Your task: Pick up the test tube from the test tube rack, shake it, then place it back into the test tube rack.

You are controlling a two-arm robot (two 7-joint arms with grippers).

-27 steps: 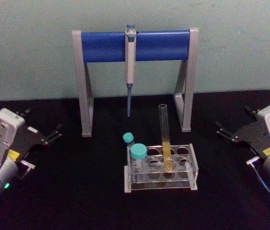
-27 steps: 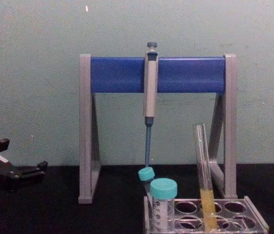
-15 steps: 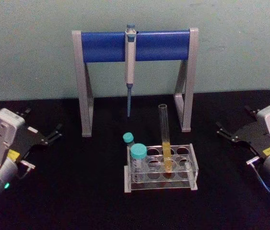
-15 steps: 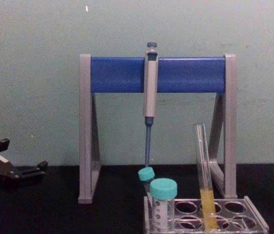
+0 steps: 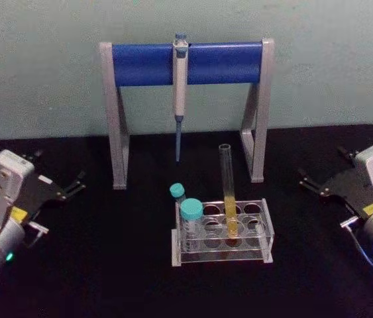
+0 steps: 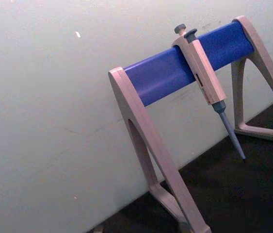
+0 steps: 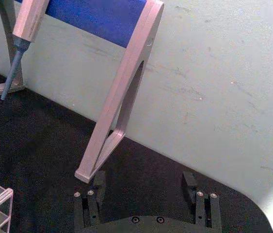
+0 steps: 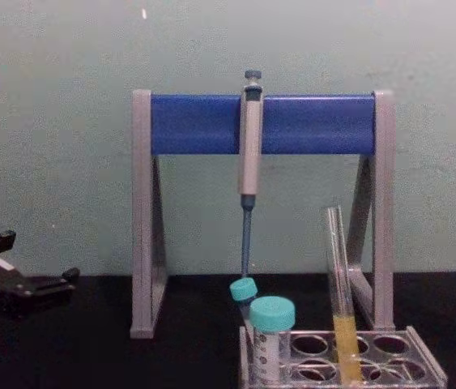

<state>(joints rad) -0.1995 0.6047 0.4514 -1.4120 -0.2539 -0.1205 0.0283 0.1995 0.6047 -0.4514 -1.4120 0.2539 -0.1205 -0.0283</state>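
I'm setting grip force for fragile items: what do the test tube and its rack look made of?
The test tube looks like clear glossy glass, possibly plastic: its thin wall shows the yellow liquid inside. The test tube rack looks like rigid translucent plastic: flat plates with pale edges that you can see through.

Setting: a laboratory workstation. A grey-blue pipette (image 5: 180,79) is hanging from the blue crossbar of a grey stand (image 5: 116,119), which is standing at 12 o'clock from a translucent test tube rack (image 5: 220,252). A capless glass test tube (image 5: 226,175) holding yellow liquid is standing in the rack. Two teal-capped tubes (image 5: 191,211) are sitting at its 9 o'clock end. Everything is resting on a black tabletop (image 5: 106,265) against a plain pale green wall (image 5: 40,66).
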